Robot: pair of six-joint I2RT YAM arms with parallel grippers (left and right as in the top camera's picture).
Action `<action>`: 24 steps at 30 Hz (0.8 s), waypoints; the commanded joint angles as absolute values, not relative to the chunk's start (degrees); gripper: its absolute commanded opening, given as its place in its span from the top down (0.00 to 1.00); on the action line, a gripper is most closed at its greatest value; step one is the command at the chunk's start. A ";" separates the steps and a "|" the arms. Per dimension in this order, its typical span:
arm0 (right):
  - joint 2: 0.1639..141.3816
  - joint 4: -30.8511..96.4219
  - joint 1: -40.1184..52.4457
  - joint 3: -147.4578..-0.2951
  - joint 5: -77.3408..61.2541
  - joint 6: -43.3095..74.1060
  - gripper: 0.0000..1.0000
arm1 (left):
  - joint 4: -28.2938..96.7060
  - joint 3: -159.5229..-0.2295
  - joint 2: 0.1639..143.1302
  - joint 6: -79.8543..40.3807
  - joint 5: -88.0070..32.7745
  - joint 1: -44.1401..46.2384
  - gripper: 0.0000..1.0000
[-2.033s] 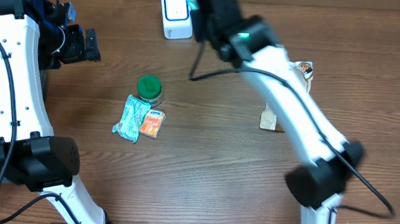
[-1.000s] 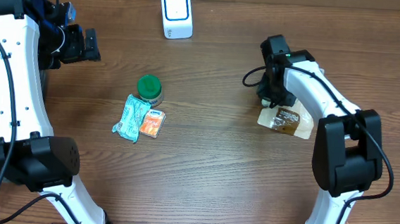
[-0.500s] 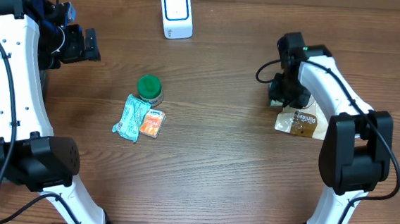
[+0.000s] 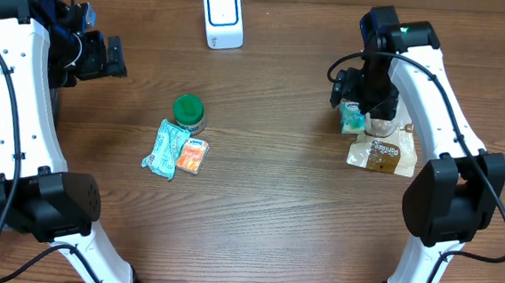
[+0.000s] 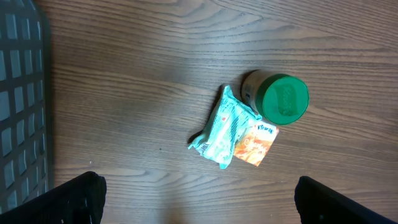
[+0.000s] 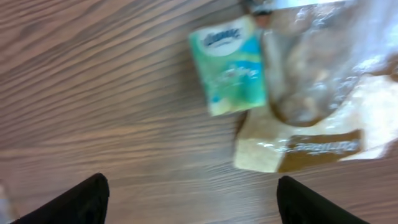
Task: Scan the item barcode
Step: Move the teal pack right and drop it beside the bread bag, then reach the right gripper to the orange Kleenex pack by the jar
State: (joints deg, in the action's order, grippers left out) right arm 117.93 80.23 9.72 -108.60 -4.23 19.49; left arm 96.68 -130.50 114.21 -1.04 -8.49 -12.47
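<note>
The right gripper [image 6: 191, 182], closed moments ago, now hovers above the brown snack bag with its jaws spread wide and empty. The bag lies flat at the right of the table [image 4: 265, 214], just beside a green tissue pack [image 4: 352, 119]. The release suggests this item is finished and another awaits. The scanner [image 4: 223, 17] stands at the far edge. The left gripper [image 5: 199, 180] hangs fully spread, holding nothing. The green-lidded jar [image 4: 188, 112] is closed, contents unseen. What the mesh basket [image 5: 22, 112] at far left holds cannot be told.
</note>
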 commanded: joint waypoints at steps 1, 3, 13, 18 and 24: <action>117.78 78.15 11.51 -106.96 -14.61 19.22 0.20 | 96.82 -131.63 112.81 0.03 -8.38 -12.36 0.00; 117.80 75.64 13.06 -105.27 -18.63 19.22 0.23 | 96.82 -131.63 112.81 0.03 -8.38 -12.36 0.00; 117.84 60.20 27.31 -94.41 -23.03 29.85 0.40 | 96.79 -131.63 112.81 0.03 -8.38 -12.36 0.00; 118.67 51.66 34.20 -91.33 -22.57 35.33 0.43 | 96.79 -131.63 112.81 0.03 -8.38 -12.36 0.01; 119.98 42.92 40.12 -88.47 -20.51 42.54 0.50 | 96.79 -131.63 112.79 0.03 -8.38 -12.36 0.00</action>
State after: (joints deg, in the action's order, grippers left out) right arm 118.61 44.77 38.48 -89.89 -22.02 37.01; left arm 96.68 -130.50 114.21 -1.04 -8.47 -12.47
